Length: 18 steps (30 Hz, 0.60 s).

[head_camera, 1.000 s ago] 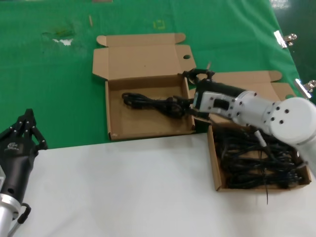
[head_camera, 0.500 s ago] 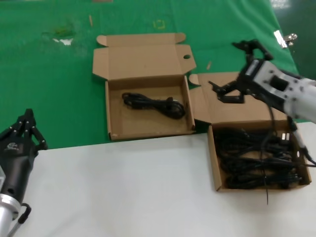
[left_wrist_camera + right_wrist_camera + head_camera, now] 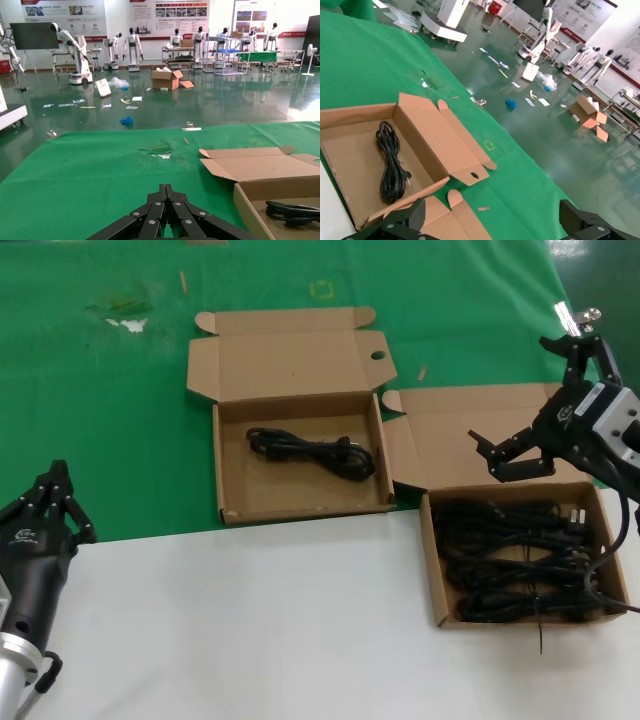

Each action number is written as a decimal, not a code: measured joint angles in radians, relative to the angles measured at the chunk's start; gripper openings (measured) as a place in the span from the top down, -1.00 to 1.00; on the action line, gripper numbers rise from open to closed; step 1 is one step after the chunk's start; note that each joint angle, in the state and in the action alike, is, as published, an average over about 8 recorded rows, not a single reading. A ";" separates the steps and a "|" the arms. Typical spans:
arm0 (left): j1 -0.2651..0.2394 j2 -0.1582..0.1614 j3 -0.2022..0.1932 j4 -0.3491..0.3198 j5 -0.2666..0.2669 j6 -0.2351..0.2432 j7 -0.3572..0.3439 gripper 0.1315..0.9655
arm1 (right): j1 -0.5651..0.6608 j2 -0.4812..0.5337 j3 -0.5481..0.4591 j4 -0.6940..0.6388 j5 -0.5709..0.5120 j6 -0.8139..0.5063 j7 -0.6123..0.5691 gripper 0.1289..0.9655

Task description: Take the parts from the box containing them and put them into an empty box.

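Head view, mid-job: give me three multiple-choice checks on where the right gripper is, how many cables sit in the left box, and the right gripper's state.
1. Where is the right gripper?
A. Inside the left box
B. Above the open lid of the right box
C. Over the white tabletop

2. How many cables lie in the left box?
A. None
B. One
C. Four

3. What state is the right gripper in?
A. Open and empty
B. Shut on a cable
C. Shut on a box flap

Answers:
1. B: it hangs over the lid of the right box, behind the cable pile.
2. B: one coiled black cable lies on that box's floor.
3. A: its fingers are spread wide with nothing between them.

The left gripper is parked at the table's near left edge.
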 joint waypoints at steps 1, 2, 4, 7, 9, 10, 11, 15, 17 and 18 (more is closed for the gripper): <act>0.000 0.000 0.000 0.000 0.000 0.000 0.000 0.98 | -0.001 0.000 0.000 0.000 0.002 0.002 -0.001 -0.44; 0.000 0.000 0.000 0.000 0.000 0.000 0.000 0.98 | -0.003 -0.001 0.001 0.000 0.004 0.004 -0.002 -0.44; 0.000 0.000 0.000 0.000 0.000 0.000 0.000 0.98 | -0.006 -0.005 0.001 0.000 0.011 0.010 -0.005 -0.44; 0.000 0.000 0.000 0.000 0.000 0.000 0.000 0.98 | -0.014 -0.013 0.001 -0.003 0.028 0.026 -0.015 -0.58; 0.000 0.000 0.000 0.000 0.000 0.000 0.000 0.94 | -0.020 -0.020 0.001 -0.004 0.042 0.039 -0.022 -0.72; 0.000 0.000 0.000 0.000 0.000 0.000 0.000 0.91 | -0.024 -0.023 0.001 -0.005 0.050 0.046 -0.026 -0.79; 0.000 0.000 0.000 0.000 0.000 0.000 0.000 0.87 | -0.027 -0.027 0.001 -0.006 0.058 0.054 -0.031 -0.86; 0.000 0.000 0.000 0.000 0.000 0.000 0.000 0.72 | -0.043 -0.044 0.001 -0.010 0.093 0.087 -0.050 -1.00; 0.000 0.000 0.000 0.000 0.000 0.000 0.000 0.69 | -0.052 -0.053 0.001 -0.013 0.111 0.104 -0.060 -1.00; 0.000 0.000 0.000 0.000 0.000 0.000 0.000 0.69 | -0.056 -0.057 0.001 -0.014 0.120 0.112 -0.065 -1.00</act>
